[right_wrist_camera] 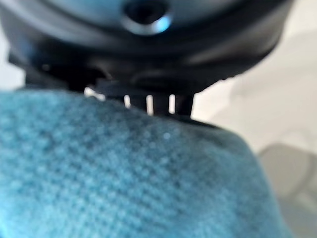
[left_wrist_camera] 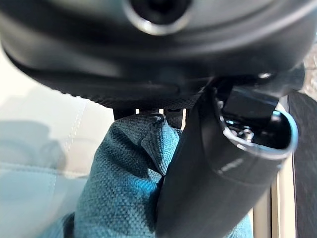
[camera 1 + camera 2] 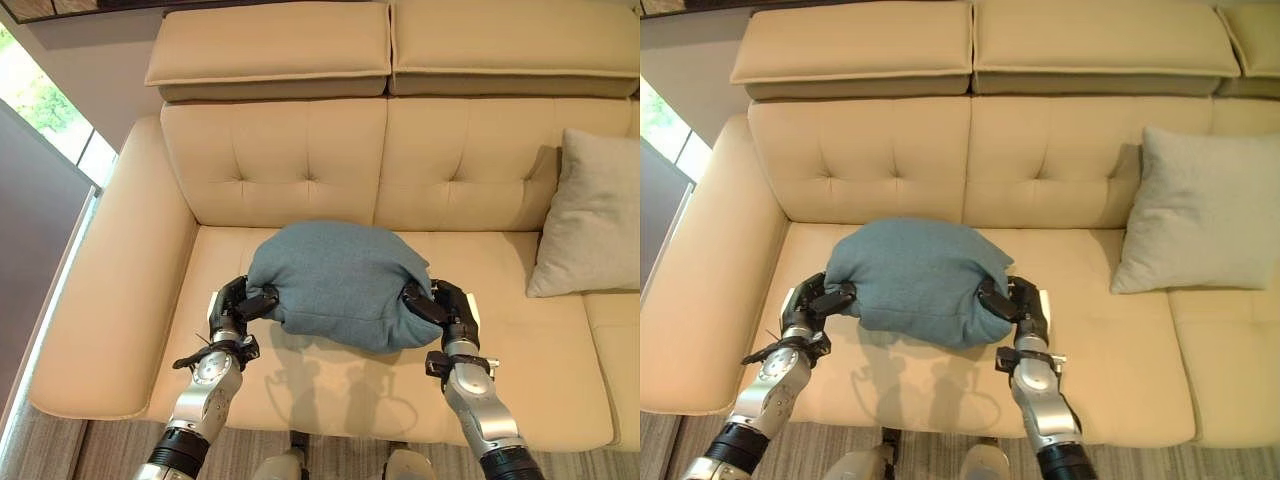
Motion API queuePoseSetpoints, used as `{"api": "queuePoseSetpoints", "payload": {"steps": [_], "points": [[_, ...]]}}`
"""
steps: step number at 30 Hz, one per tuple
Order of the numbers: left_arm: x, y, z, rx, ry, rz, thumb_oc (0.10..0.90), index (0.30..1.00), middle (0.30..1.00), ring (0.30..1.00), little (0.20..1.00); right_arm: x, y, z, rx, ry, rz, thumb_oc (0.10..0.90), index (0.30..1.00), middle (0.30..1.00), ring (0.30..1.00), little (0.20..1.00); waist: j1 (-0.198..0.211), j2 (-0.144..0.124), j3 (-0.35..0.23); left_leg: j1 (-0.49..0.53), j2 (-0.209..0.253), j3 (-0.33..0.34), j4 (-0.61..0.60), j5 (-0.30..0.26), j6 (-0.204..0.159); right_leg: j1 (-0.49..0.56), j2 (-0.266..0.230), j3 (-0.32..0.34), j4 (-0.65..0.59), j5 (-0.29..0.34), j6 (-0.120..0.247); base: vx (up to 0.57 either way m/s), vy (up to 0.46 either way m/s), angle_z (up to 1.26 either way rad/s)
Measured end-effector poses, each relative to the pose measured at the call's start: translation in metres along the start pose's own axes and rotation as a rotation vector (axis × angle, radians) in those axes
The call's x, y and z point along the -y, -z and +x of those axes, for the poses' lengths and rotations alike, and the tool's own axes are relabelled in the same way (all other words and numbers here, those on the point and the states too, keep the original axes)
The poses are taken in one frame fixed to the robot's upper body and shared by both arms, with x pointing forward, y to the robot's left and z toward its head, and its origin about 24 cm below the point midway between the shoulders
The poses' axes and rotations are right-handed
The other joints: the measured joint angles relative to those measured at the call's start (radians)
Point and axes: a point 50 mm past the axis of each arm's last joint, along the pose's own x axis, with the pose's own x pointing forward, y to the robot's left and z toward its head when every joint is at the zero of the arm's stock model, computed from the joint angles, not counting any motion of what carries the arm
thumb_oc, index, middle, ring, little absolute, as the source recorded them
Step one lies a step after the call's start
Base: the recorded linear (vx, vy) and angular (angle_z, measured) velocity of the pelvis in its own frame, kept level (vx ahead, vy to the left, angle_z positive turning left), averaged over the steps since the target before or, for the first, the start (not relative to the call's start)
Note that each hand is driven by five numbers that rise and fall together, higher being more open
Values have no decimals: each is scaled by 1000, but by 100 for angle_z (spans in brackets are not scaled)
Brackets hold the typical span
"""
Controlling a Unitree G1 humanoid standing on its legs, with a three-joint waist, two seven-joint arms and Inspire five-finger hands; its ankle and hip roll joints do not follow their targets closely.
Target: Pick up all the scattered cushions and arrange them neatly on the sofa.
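A teal-blue cushion hangs just above the seat of the cream sofa, casting a shadow on it. My left hand pinches its left edge and my right hand pinches its right edge. In the left wrist view the thumb lies across a folded corner of the blue fabric. In the right wrist view the blue fabric bulges close under the right hand, with the fingers behind it. A pale grey cushion leans upright against the sofa back at the right.
The sofa's left armrest runs beside my left arm. Tufted back panels with two headrest pads rise behind the cushion. A window and a grey wall lie to the left. Bare seat lies between the two cushions.
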Motion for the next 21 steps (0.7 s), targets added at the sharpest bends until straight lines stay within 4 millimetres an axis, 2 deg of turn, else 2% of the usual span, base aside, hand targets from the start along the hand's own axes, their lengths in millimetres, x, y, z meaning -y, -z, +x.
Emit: {"api": "queuePoseSetpoints", "payload": {"steps": [1, 3, 4, 6, 9, 11, 12, 14, 16, 18, 20, 21], "points": [[4, -5, 3, 17, 13, 57, 400, 300, 300, 300, 300, 3, -7, 5, 22, 18, -16, 400, 300, 300, 300, 300, -1, 0, 0, 1, 4, -2, 0, -1, -14, 2, 4, -4, 0, -1, -2, 30, -52, 5], [7, -11, 6, 42, 20, 88, 400, 300, 300, 300, 300, 4, -16, 10, 50, 33, -22, 400, 300, 300, 300, 300, -3, -1, -1, -4, 5, -5, 0, 0, -19, -2, 5, -8, 0, -1, -2, 26, -67, 7], [11, -22, 11, 78, 20, 116, 400, 300, 300, 300, 300, 4, -27, 17, 81, 50, -31, 400, 300, 300, 300, 300, -3, -4, -2, -10, 3, -12, 0, 3, -23, -4, 3, -14, 0, -1, -2, 1, -97, 9], [15, -49, 21, 144, 10, 152, 400, 300, 300, 300, 300, 0, -49, 29, 128, 49, -61, 400, 300, 300, 300, 300, -2, -5, -2, -24, 4, -16, 0, 7, -28, -15, 3, -14, -1, 3, -7, -16, -64, 8], [19, -105, 34, 317, -29, 206, 400, 300, 300, 300, 300, -3, -94, 43, 269, 42, -89, 400, 300, 300, 300, 300, 2, -4, -2, -64, 8, -26, 0, 23, -35, -52, 8, -16, -1, 14, -14, -45, -40, 6], [19, -134, 36, 410, -48, 233, 400, 300, 300, 300, 300, -6, -122, 45, 380, 68, -128, 400, 300, 300, 300, 300, 6, -4, -2, -91, 10, -27, 0, 30, -37, -80, 11, -16, -1, 21, -16, -79, -11, -1], [16, -156, 32, 506, -66, 270, 400, 300, 300, 300, 300, -8, -146, 42, 491, 109, -157, 400, 300, 300, 300, 300, 4, -4, -2, -119, 11, -27, 0, 38, -40, -108, 12, -14, 0, 26, -18, -133, 15, -4], [18, -176, 28, 620, -92, 289, 400, 300, 300, 300, 300, -8, -173, 37, 625, 173, -193, 400, 300, 300, 300, 300, 3, -3, -2, -151, 9, -25, 1, 44, -40, -142, 10, -13, 0, 33, -18, -236, 37, -3], [25, -189, 25, 710, -110, 211, 400, 300, 300, 300, 300, -7, -203, 34, 772, 263, -253, 400, 300, 300, 300, 300, 4, 0, -4, -198, 3, -18, 1, 50, -37, -194, 5, -3, 0, 44, -21, -250, 28, -10], [27, -193, 27, 729, -118, 139, 400, 300, 300, 300, 300, -6, -230, 29, 909, 341, -319, 400, 300, 300, 300, 300, 6, 1, -4, -242, -3, 1, 1, 54, -36, -248, -1, 14, 0, 54, -18, -210, 2, -18], [32, -187, 37, 688, -133, 106, 400, 300, 300, 300, 300, -8, -240, 30, 980, 389, -383, 400, 300, 300, 300, 300, -2, 3, -5, -274, -7, 3, 3, 55, -36, -279, -4, 15, 0, 55, -17, -164, -1, -5], [38, -184, 49, 644, -142, 136, 400, 300, 300, 300, 300, -10, -245, 35, 1002, 420, -446, 400, 300, 300, 300, 300, -4, 3, -4, -302, -8, 3, 8, 56, -36, -304, -5, 13, 0, 58, -16, -162, 3, 2]]}}
